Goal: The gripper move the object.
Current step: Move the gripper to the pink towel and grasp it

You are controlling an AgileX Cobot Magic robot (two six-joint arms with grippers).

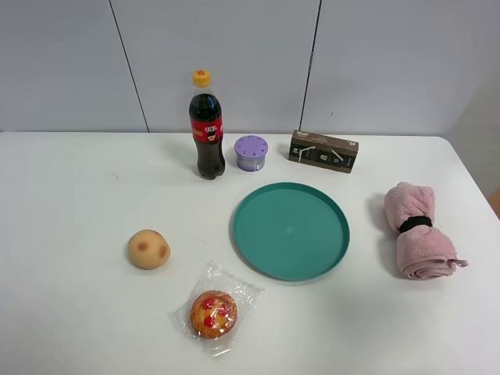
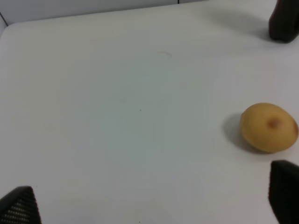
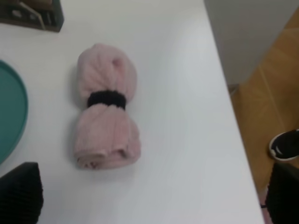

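Observation:
The rolled fluffy pink towel (image 1: 416, 230) lies on the white table at the right, with a black band (image 1: 415, 223) around its middle. In the right wrist view the towel (image 3: 106, 107) lies ahead of my right gripper (image 3: 152, 193). That gripper is open and empty, with its black fingertips (image 3: 21, 193) wide apart and short of the towel. My left gripper (image 2: 152, 200) is open and empty over bare table at the left, with one fingertip (image 2: 285, 191) near a round bun (image 2: 269, 127). Neither arm shows in the exterior high view.
A round teal plate (image 1: 291, 230) lies mid-table, left of the towel. A cola bottle (image 1: 206, 125), a purple tub (image 1: 251, 152) and a dark box (image 1: 323, 151) stand behind it. A bun (image 1: 148, 249) and a wrapped pastry (image 1: 213, 314) lie front left. The table's right edge (image 3: 229, 116) runs close to the towel.

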